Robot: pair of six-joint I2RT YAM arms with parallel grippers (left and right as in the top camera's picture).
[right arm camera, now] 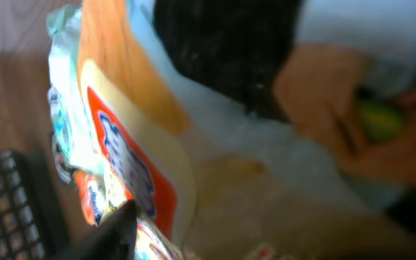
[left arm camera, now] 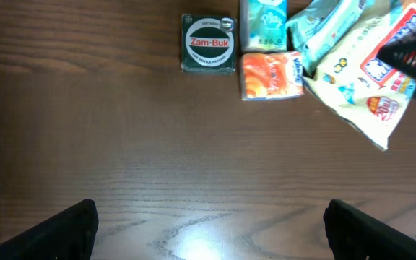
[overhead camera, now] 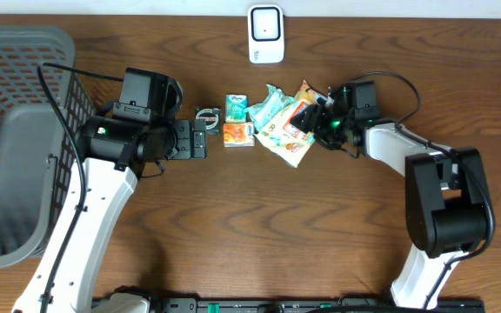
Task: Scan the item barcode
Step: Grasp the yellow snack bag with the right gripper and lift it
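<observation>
Several small items lie in a cluster at the table's middle: a white and orange snack packet (overhead camera: 287,143) (left arm camera: 363,87), a teal packet (overhead camera: 272,106), an orange tissue pack (overhead camera: 238,134) (left arm camera: 269,74), a green pack (overhead camera: 236,107) and a Zam-Buk tin (overhead camera: 205,114) (left arm camera: 208,45). My right gripper (overhead camera: 309,116) is down on the right end of the packets. In the blurred right wrist view the packet (right arm camera: 132,177) fills the space by one dark finger (right arm camera: 114,235). Whether the jaws have closed on it is unclear. My left gripper (overhead camera: 200,137) (left arm camera: 208,217) stands open over bare wood, short of the tin.
A white barcode scanner (overhead camera: 266,35) stands at the table's back edge, behind the cluster. A grey slatted basket (overhead camera: 16,69) fills the far left. Bare wood lies in front of the items.
</observation>
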